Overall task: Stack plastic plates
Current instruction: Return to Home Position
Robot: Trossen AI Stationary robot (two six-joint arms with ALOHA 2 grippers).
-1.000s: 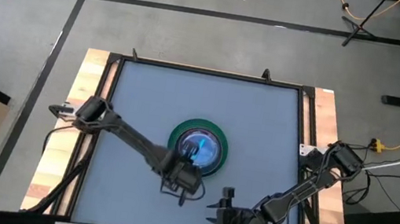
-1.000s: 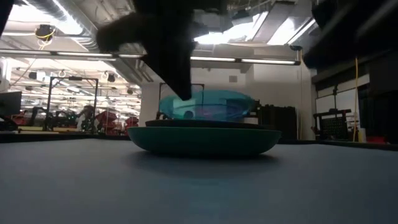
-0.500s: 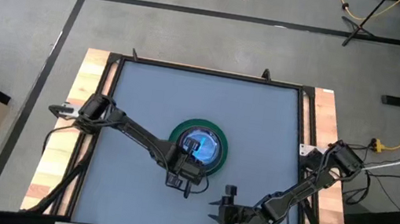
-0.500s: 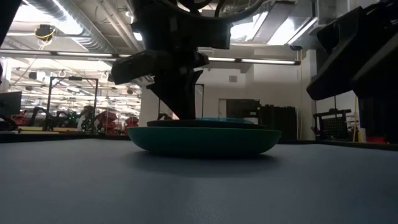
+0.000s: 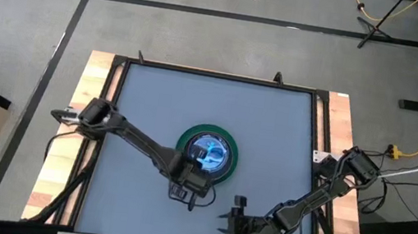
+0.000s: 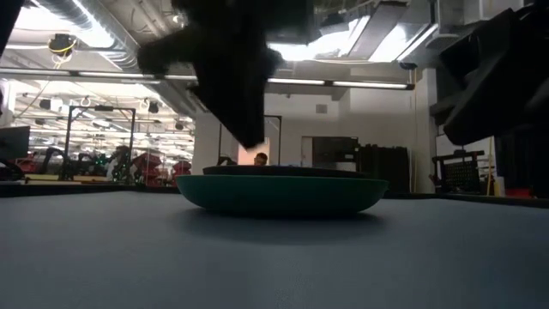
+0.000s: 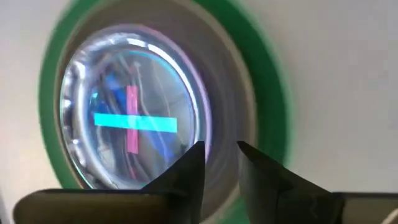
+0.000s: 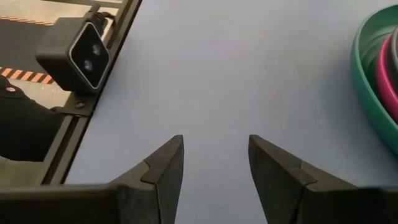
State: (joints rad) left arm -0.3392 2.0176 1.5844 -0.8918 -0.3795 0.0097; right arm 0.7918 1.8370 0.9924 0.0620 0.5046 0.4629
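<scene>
The plates form one stack (image 5: 206, 151) in the middle of the table. A large dark green plate (image 6: 281, 196) sits at the bottom with its underside on the table. Pink (image 8: 387, 65) and grey rims show inside it, and a translucent blue plate (image 7: 127, 118) lies flat on top. My left gripper (image 7: 221, 152) hangs above the stack's near rim, narrowly open, and touches nothing; in the low view its fingers (image 6: 247, 129) are clear of the plates. My right gripper (image 8: 216, 146) is open over bare table, near the near edge (image 5: 237, 204).
Grey table surface (image 5: 274, 127) lies bare all round the stack. A small camera (image 8: 87, 53) sits on the dark table frame at the near edge, close to my right gripper. Wooden strips (image 5: 85, 115) flank the table. A person (image 6: 260, 159) shows far off in the room.
My left gripper held the translucent blue plate tilted over the stack. It moved down toward the stack, laid the plate flat on top and let go. It then rose and drew back toward the near edge.
</scene>
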